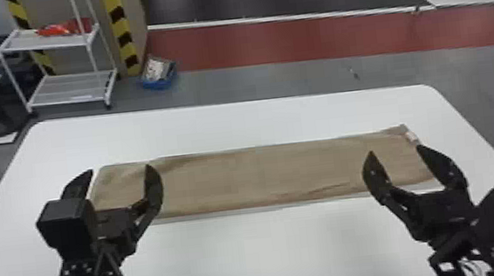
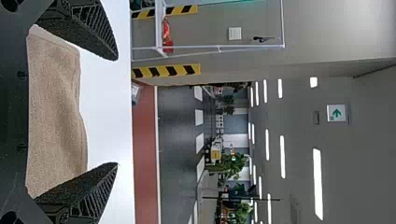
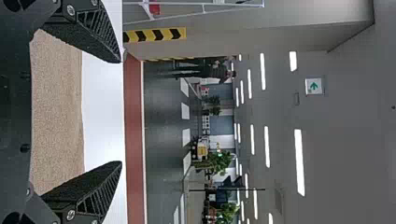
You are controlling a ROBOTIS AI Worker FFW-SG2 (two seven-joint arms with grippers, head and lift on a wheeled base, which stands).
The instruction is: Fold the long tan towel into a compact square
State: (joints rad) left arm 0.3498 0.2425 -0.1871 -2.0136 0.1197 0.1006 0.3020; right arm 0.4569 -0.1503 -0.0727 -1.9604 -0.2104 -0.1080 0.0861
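The long tan towel [image 1: 263,175] lies flat as a wide strip across the white table, a small white tag near its far right corner. My left gripper [image 1: 116,177] is over the towel's left end, fingers spread wide. Over the right end stands my right gripper [image 1: 396,154], open as well. In the left wrist view the towel [image 2: 56,112] shows behind the open fingers of the left gripper [image 2: 116,112]. The right wrist view has the towel [image 3: 58,116] beyond the right gripper [image 3: 120,112], with nothing between its fingertips.
The white table [image 1: 231,126] has rounded far corners, with bare surface in front of and behind the towel. On the floor past its far edge are a white shelf rack [image 1: 67,88] and a blue box [image 1: 159,84].
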